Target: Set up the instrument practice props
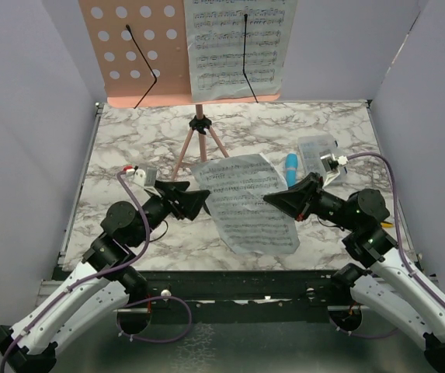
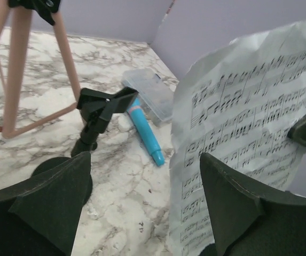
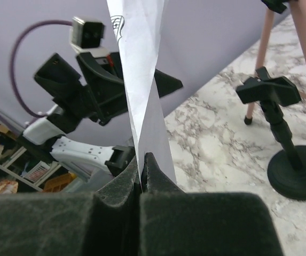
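The right tool (image 3: 142,166) is pressed together, pinching the edge of one music page (image 1: 249,206) and holding it up over the tabletop (image 1: 129,140). The left tool (image 2: 146,160) is spread wide beside that page and holds nothing. The other page (image 1: 234,47) sits on the pink music stand (image 1: 129,92). I think two jobs are left: put this page up too, and set the blue microphone (image 2: 144,133), which is lying down, into the black mic stand (image 2: 96,114).
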Robot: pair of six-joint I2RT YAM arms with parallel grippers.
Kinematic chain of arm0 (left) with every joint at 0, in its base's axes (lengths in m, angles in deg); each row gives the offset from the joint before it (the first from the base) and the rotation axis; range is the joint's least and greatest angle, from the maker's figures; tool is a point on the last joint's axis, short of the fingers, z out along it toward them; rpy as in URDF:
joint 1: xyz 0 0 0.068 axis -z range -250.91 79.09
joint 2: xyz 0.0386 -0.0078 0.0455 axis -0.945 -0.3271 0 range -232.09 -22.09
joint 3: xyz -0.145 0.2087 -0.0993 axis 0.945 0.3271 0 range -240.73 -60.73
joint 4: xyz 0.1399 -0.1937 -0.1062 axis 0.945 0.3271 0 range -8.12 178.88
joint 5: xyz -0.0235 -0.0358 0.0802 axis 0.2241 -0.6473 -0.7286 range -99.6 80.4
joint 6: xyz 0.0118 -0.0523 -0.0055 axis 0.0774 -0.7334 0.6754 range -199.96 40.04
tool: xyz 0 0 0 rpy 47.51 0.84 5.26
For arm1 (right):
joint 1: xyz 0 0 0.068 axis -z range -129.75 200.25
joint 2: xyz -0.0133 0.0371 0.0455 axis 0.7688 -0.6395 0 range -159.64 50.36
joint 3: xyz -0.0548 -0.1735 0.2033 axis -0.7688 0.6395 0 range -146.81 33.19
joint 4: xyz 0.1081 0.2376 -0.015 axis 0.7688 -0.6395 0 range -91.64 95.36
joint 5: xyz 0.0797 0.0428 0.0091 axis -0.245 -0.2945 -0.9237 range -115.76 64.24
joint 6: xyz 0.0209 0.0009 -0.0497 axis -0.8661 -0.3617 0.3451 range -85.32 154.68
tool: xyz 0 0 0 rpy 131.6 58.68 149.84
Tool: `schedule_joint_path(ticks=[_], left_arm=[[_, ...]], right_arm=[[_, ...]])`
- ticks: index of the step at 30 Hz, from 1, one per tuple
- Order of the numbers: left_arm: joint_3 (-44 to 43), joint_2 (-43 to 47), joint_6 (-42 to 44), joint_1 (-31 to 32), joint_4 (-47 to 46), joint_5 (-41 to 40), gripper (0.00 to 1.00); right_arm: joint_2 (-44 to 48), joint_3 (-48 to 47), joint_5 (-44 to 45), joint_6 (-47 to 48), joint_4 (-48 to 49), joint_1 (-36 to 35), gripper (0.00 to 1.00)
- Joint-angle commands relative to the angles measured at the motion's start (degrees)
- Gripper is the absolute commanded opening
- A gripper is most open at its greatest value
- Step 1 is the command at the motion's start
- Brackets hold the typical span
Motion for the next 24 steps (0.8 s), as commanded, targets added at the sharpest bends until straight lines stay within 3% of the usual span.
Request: schedule_joint_path(ticks=[1,8,24], left_arm=[[4.0,2.3,-3.5,0.2,-7.8,9.8,0.83],[9.1,3.3,-8.4,0.3,-19.7,19.2,0.8],[8.4,-0.6,-11.0,0.3,-23.3,27.2,0.7]], right_arm=[[1.6,0.8,-3.4,-4.2,10.3,0.2,0.0],[2.8,0.6,-3.6,-5.7,13.3,0.2,0.0],[1.2,0.3,-5.7,-5.3,13.3,0.2,0.0]])
